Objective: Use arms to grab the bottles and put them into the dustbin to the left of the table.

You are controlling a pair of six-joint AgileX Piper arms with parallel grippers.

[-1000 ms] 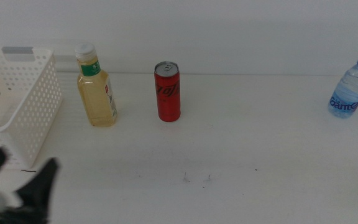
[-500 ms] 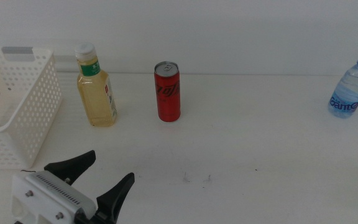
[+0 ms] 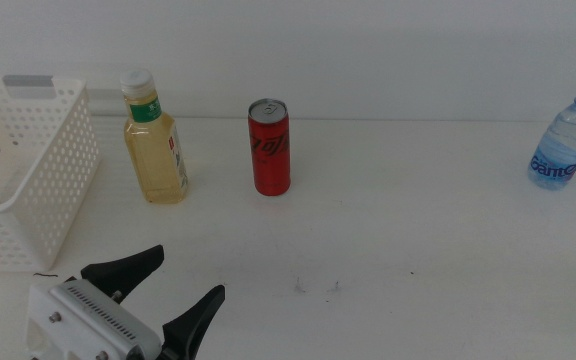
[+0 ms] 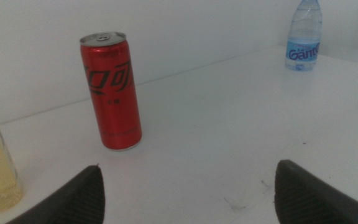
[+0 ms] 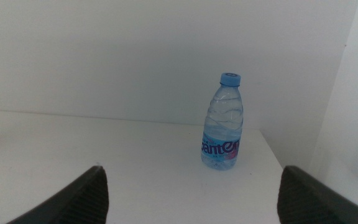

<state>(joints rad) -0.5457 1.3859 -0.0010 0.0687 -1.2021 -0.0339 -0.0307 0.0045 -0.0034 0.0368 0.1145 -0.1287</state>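
At 9 o'clock on your table: white perforated plastic basket (image 3: 30,170) with a grey bar on its rim, nothing visible inside.
Left gripper (image 3: 155,290): at 7 o'clock, just in front of the basket; jaws spread wide, holding nothing.
Clear bottle of yellow liquid with a white cap (image 3: 154,139): upright at 10 o'clock, just beside the basket.
Slim red can (image 3: 270,147): upright at 11 o'clock, near the yellow bottle, apart from it.
Plain white tabletop (image 3: 398,220): you can see small dark specks toward 6 o'clock.
Small blue-capped water bottle (image 3: 566,142): upright at 2 o'clock, well apart from the can.
Right gripper (image 5: 191,190): released, jaws wide apart, facing the water bottle.
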